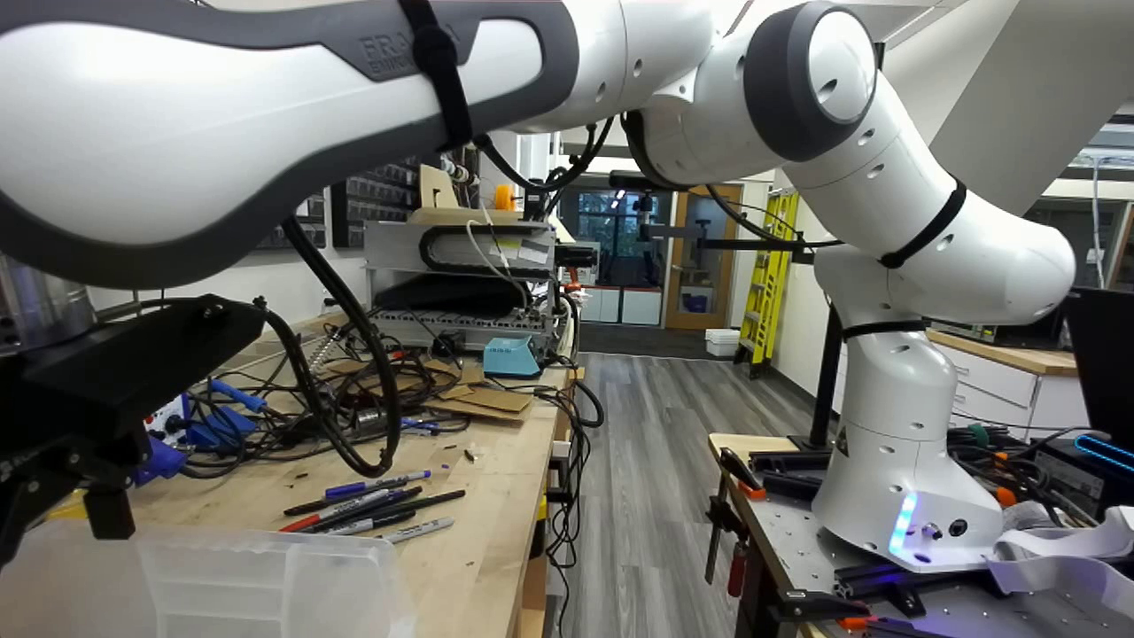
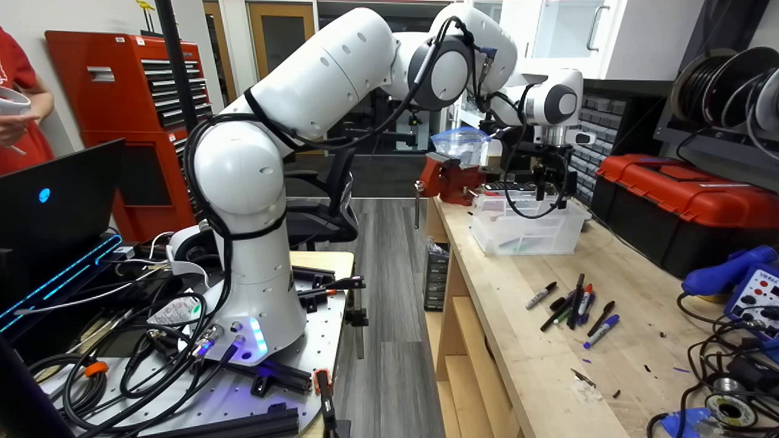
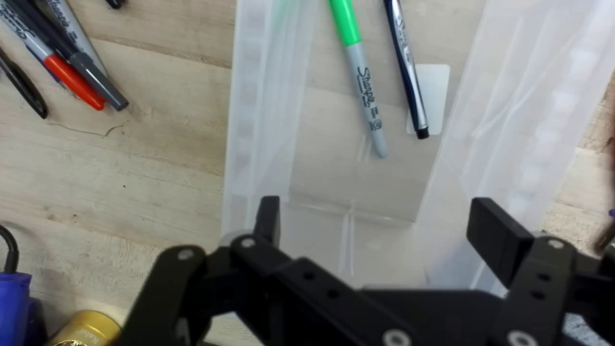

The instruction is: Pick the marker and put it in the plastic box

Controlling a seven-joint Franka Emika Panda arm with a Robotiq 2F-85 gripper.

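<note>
The plastic box [image 3: 262, 120] is translucent white and lies under my gripper [image 3: 377, 218] in the wrist view. It also stands on the bench in both exterior views [image 1: 239, 585] [image 2: 529, 228]. My gripper is open and empty above the box, with its fingers wide apart. A green-capped grey marker [image 3: 367, 96] and a dark blue and silver pen [image 3: 408, 72] lie on the box floor. Several loose markers lie on the bench beside the box, among them a red-capped one [image 3: 74, 81]; the group shows in both exterior views [image 1: 363, 509] [image 2: 575, 304].
A red vise [image 2: 447, 179] stands at the bench edge beside the box. A red and black toolbox [image 2: 688, 213] stands along the wall side. Tangled cables [image 1: 292, 416] and a blue device [image 1: 511, 356] lie farther along the bench. A gold can [image 3: 89, 329] stands near the box.
</note>
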